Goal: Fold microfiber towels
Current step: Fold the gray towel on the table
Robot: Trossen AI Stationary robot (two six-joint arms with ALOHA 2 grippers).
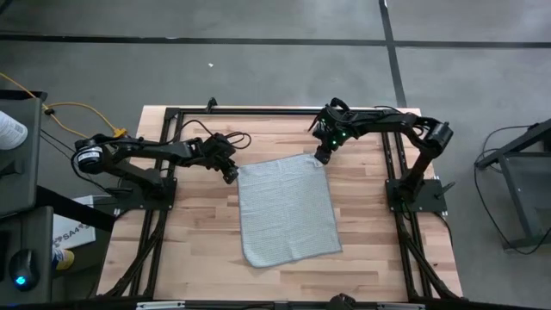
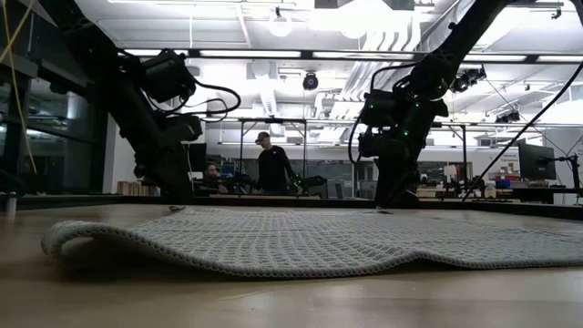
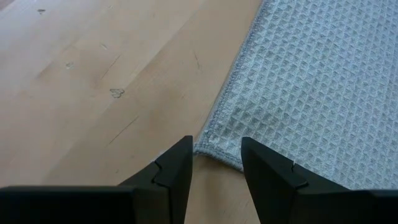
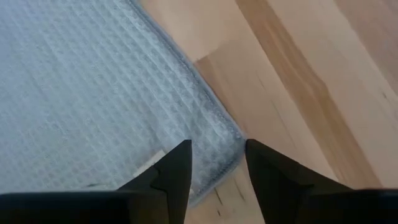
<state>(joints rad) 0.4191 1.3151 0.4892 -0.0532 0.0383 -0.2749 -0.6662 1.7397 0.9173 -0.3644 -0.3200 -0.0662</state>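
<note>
The light grey microfiber towel (image 1: 287, 211) lies spread flat in one layer on the wooden table (image 1: 198, 250). In the low view its near edge (image 2: 301, 251) is slightly humped at one end. My left gripper (image 1: 231, 175) is open at the towel's far left corner (image 3: 214, 140), a finger on either side of that corner. My right gripper (image 1: 321, 157) is open at the far right corner (image 4: 227, 134), which lies between its fingers. Whether the fingers touch the cloth does not show.
A black metal frame (image 1: 258, 112) runs along the table's far edge and both sides, with the arm bases on it. Bare wood lies on either side of the towel and in front of it. People (image 2: 273, 169) stand in the room beyond the table.
</note>
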